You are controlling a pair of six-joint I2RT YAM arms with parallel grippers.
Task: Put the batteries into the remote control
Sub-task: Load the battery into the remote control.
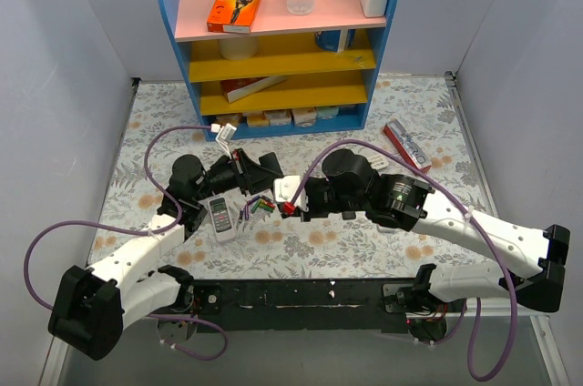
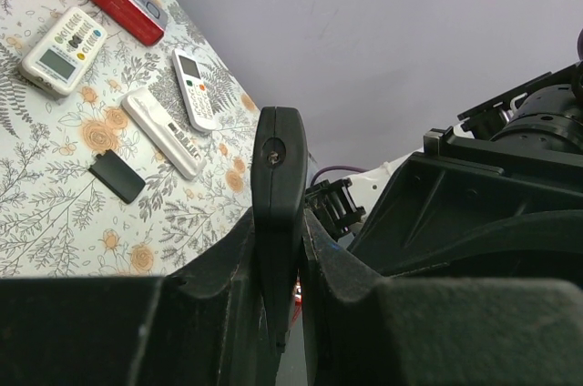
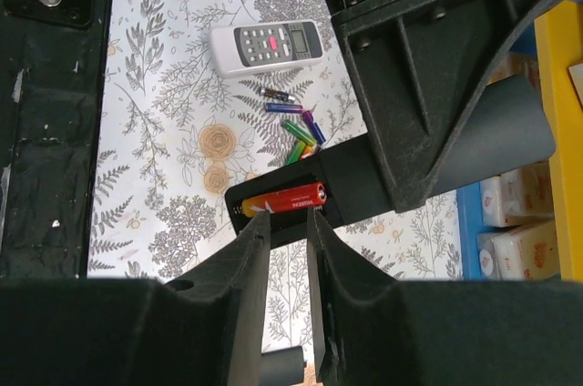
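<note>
My left gripper (image 2: 279,249) is shut on the black remote control (image 2: 279,167) and holds it off the table; the left wrist view shows the remote edge-on. In the right wrist view the remote (image 3: 364,177) has its battery bay open, with a red-orange battery (image 3: 284,198) lying in it. My right gripper (image 3: 285,220) is open by a narrow gap and empty, its tips right at that battery. Several loose batteries (image 3: 296,124) in green, purple and dark lie on the table beyond, also seen in the top view (image 1: 259,208). Both grippers meet mid-table: left (image 1: 260,172), right (image 1: 293,207).
A grey-white remote (image 1: 221,218) lies left of the batteries. A black battery cover (image 2: 117,176), white remotes (image 2: 64,49) (image 2: 196,88) (image 2: 162,131) and a red box (image 1: 407,146) lie to the right. A blue shelf (image 1: 282,40) stands at the back.
</note>
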